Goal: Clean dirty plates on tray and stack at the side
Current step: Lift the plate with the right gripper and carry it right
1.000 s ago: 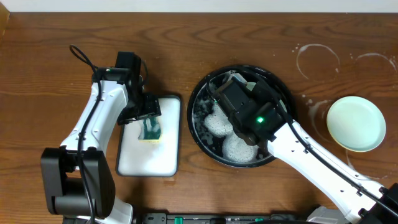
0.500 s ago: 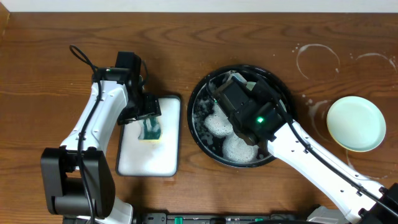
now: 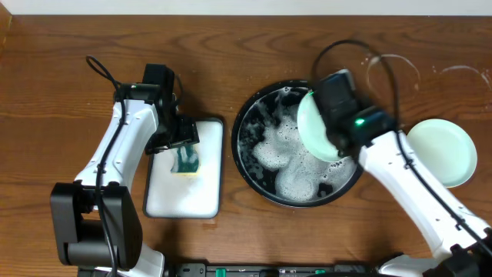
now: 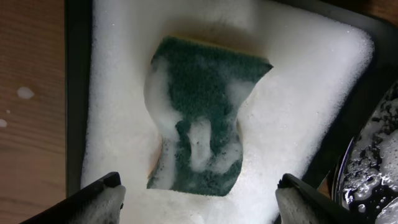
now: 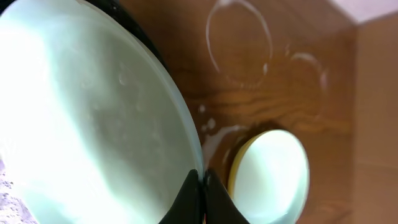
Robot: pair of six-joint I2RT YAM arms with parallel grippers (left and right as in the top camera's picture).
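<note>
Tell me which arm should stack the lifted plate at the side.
Right. The right gripper is shut on the mint plate, tilted over the black tray, close to the side plate. The left gripper hangs open over the sponge, beyond the tray.

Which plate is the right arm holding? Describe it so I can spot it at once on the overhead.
Find the big round black tray of suds at mid-table. Over its right rim, the right tool is shut on a pale mint plate. Unlike the other mint plate lying flat farther right, this one is tilted and held up.
</note>
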